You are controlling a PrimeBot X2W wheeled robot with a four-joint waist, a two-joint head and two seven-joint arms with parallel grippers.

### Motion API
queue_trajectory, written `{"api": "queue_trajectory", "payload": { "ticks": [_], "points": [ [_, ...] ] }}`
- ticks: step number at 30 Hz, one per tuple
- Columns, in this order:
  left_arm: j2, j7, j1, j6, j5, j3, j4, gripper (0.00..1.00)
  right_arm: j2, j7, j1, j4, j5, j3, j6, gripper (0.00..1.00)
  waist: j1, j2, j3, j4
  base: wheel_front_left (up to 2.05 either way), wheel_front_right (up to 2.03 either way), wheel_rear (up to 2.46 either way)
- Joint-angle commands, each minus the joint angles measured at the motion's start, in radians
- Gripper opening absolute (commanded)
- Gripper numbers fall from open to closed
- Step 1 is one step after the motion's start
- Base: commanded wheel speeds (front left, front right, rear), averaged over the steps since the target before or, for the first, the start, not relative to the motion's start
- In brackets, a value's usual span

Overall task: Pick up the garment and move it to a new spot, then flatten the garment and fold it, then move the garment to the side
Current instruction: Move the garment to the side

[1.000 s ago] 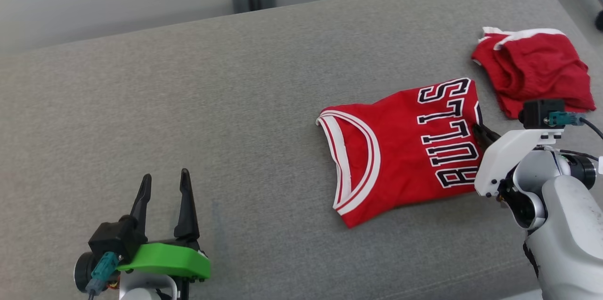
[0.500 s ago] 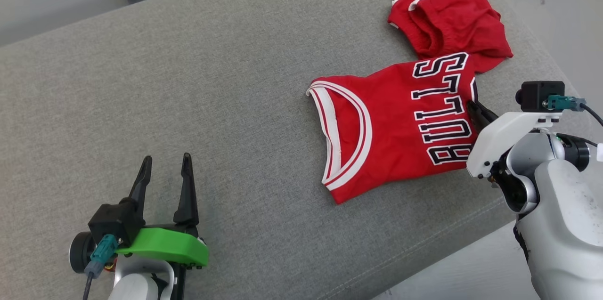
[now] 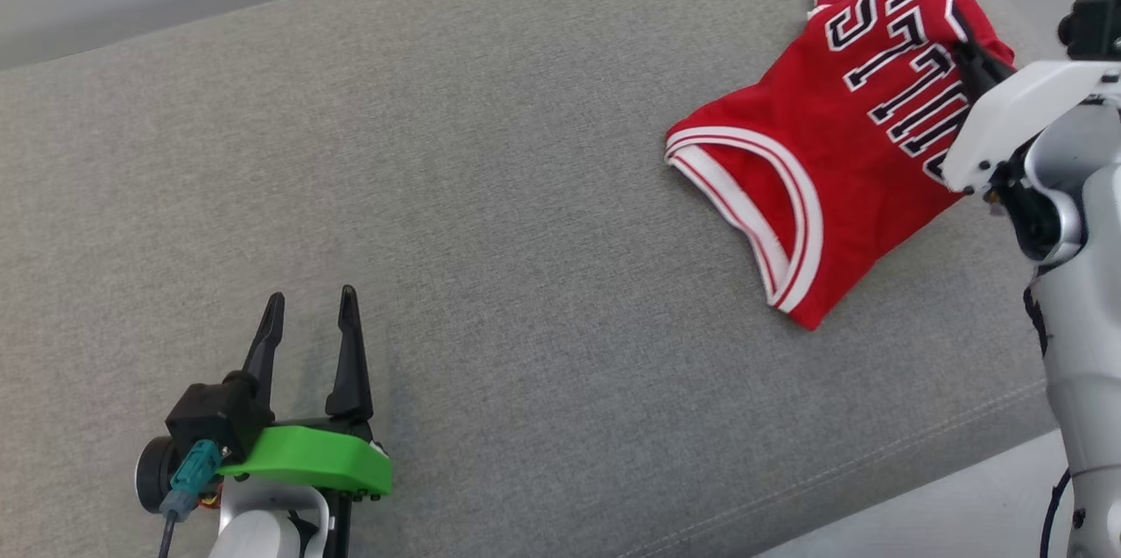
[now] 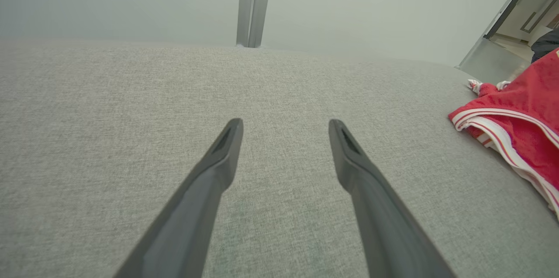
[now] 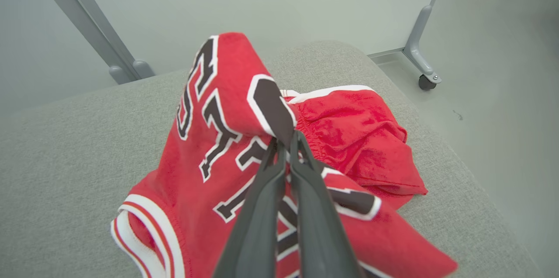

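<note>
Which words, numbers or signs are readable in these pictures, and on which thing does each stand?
"LLS": black block letters edged in white, on the red sleeveless jersey, lying turned in the head view. A fourth letter before them is partly covered by the right arm's white wrist housing; anything further is hidden.
Red shorts with white trim: no text visible.
Nothing else carries readable text.

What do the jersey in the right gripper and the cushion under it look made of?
Jersey: soft matte knit, likely synthetic; it drapes and bunches where the right gripper pinches it. Cushion: grey woven upholstery, matte; its weave and a seam show.
</note>
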Motion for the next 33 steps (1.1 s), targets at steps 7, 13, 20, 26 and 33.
{"api": "queue_trajectory", "payload": {
  "ticks": [7,13,20,26,33],
  "points": [
    [-0.004,-0.013,-0.012,-0.001,-0.008,-0.002,0.013,1.0,-0.037,0.016,-0.134,0.08,-0.039,-0.082,-0.002,0.0,0.0,-0.0001,-0.004,0.063,0.0,0.0,0.0],
    [-0.002,-0.015,-0.014,-0.001,-0.008,-0.006,0.013,1.0,-0.08,0.009,-0.192,0.116,-0.086,-0.162,-0.002,0.0,0.0,-0.0001,0.009,0.08,0.0,0.0,0.0],
    [0.003,-0.014,-0.022,-0.003,-0.003,-0.016,0.014,1.0,-0.116,-0.011,-0.193,0.175,-0.157,-0.309,-0.002,0.0,0.0,-0.0001,0.03,0.102,0.0,0.0,0.0],
    [0.014,-0.007,-0.027,-0.001,0.006,-0.025,0.01,1.0,-0.121,-0.075,-0.176,0.236,-0.261,-0.455,-0.002,1.0,0.0,-0.0001,0.052,0.126,0.0,0.0,0.0],
    [0.025,-0.002,-0.01,0.007,0.006,-0.03,0.002,1.0,-0.082,-0.186,-0.181,0.289,-0.389,-0.574,-0.002,1.0,0.0,-0.0001,0.055,0.137,0.0,0.0,0.0]
  ]
}}
